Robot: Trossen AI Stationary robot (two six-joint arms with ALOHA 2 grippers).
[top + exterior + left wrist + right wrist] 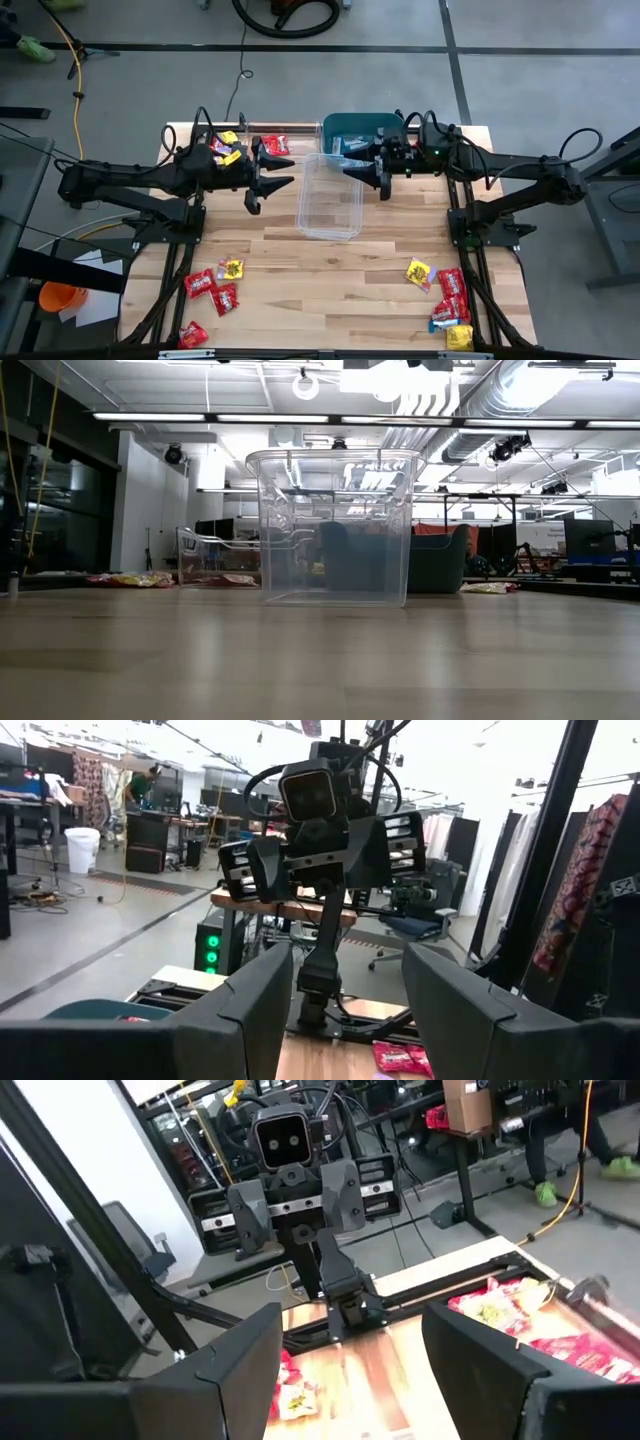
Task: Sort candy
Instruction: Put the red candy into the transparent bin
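Note:
Candy packets in red, yellow and light blue lie in loose groups on the wooden table: one group near the front left, one near the front right. More candy lies at the far left, inside a low clear tub. My left gripper hovers open above the table, left of a tall clear tub. My right gripper hovers open at that tub's far right corner, in front of the teal bin. The two grippers face each other, with nothing between the fingers of either.
The tall clear tub stands mid-table with the teal bin behind it. Bare wood stretches across the table's near middle. Arm frames rise from both sides of the table.

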